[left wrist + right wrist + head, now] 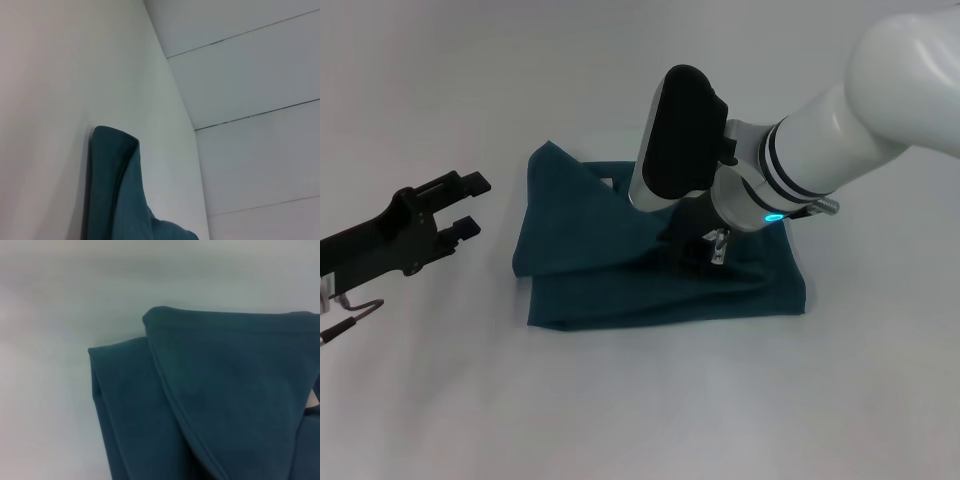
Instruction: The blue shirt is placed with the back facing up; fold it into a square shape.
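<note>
The blue shirt [620, 285] lies partly folded at the middle of the white table, plain side showing. One layer is drawn up diagonally from its far left corner [548, 152] towards my right gripper [692, 240]. That gripper sits low over the shirt's middle, shut on the raised fabric, its fingers mostly hidden under the wrist. The right wrist view shows the hemmed flap of the blue shirt [230, 390] draped over the lower layers. My left gripper [472, 205] hovers open and empty just left of the shirt. An edge of the blue shirt [115, 190] shows in the left wrist view.
The white table [640, 420] spreads on all sides of the shirt. A thin metal hook or cable [350, 310] hangs under the left arm at the left edge. Pale wall panels [250, 100] show beyond the table.
</note>
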`<state>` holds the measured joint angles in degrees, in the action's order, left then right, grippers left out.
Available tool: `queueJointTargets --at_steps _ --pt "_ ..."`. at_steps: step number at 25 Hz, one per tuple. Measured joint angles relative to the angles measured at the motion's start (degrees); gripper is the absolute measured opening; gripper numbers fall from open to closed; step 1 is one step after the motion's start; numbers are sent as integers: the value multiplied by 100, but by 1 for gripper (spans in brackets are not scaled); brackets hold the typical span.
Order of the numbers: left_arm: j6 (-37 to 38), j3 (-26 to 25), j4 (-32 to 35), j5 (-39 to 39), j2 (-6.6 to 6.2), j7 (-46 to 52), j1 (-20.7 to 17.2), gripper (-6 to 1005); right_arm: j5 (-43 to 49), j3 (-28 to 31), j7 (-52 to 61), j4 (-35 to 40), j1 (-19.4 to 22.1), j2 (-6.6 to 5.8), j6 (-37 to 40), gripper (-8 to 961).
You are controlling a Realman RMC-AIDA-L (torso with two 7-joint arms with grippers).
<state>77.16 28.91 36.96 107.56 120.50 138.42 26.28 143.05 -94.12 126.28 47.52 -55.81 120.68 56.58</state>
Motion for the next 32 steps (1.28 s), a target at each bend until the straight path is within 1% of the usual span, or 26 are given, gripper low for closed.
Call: queueJointTargets --at_steps 8,13,15,18,32 --pt "-1 -11 -5 2 0 -32 1 762 1 -1 154 50 34 -9 4 43" --pt "-7 -85 -4 2 -10 -56 0 762 95 60 513 510 339 -54 14 20" --pt "-8 -99 3 2 -11 -64 1 762 278 150 687 774 517 -60 20 15" --pt "-6 -104 10 2 -15 -69 24 762 565 314 976 1012 676 -62 20 15" --pt "-7 -169 6 -6 -38 -104 67 761 1197 782 1644 1053 798 -69 11 15"
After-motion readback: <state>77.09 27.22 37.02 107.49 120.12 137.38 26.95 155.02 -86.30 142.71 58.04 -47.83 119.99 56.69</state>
